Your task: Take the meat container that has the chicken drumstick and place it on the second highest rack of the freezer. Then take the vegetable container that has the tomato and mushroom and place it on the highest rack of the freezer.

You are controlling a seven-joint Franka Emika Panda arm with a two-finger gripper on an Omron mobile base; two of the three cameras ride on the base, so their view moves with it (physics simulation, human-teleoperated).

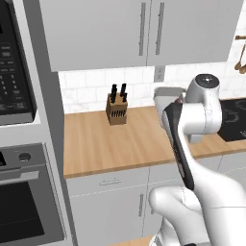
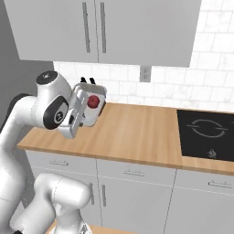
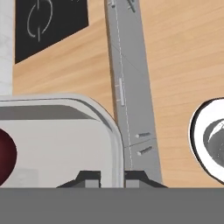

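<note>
Above the counter (image 2: 137, 137): the arm holds a grey vegetable container (image 2: 93, 107) clear of the wooden surface.
End effector (image 3: 112, 177): the two fingertips sit close together, one on each side of the container's rim, closed on that rim.
Container position: in the right base view it hangs at the left end of the counter, beside the arm's upper joint, tipped toward the camera.
Tomato (image 2: 93, 101): a red ball inside the container; in the hand view it lies at the left edge of the tray floor.
Mushroom: cannot be made out.
Knife block (image 1: 116, 109): stands upright on the counter near the tiled wall.
Cooktop (image 2: 205, 132): black panel set into the counter, well apart from the container.
Oven (image 1: 24, 202): black-fronted, at the left in the left base view.
</note>
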